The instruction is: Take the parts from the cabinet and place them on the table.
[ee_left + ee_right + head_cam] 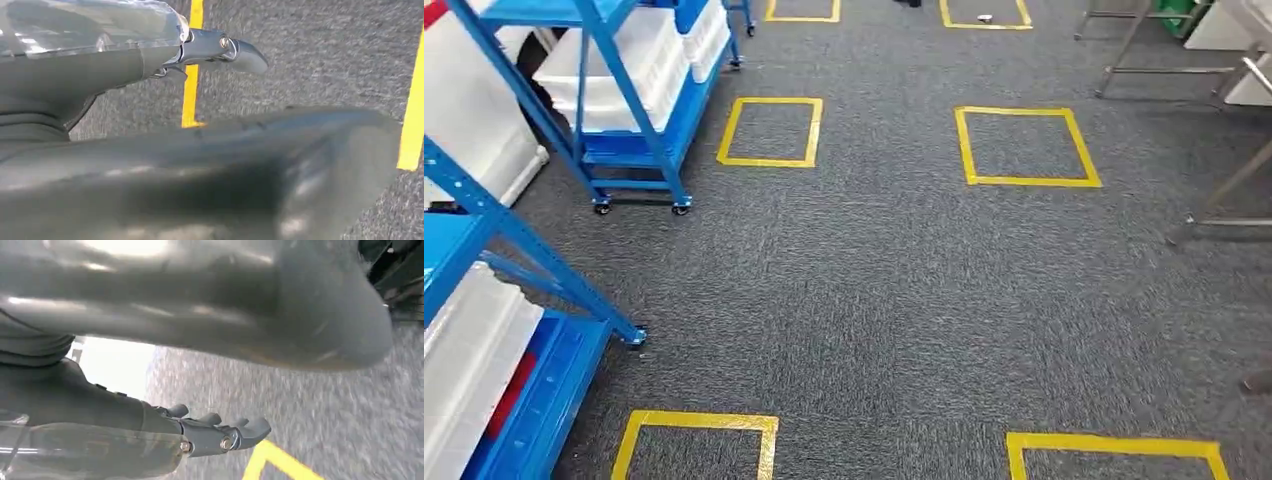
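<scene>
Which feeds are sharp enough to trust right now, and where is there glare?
Head view: sharp, evenly lit carpet and yellow tape squares. Left wrist view: left hand close and soft, carpet streaked. Right wrist view: right hand blurred, a blown-out white patch behind it.

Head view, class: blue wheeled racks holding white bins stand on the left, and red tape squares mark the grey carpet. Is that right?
One detail is wrong. The tape squares are yellow, not red, as the head view shows. The rest holds: blue wheeled racks with white bins stand on the left, and the carpet is grey.
</scene>
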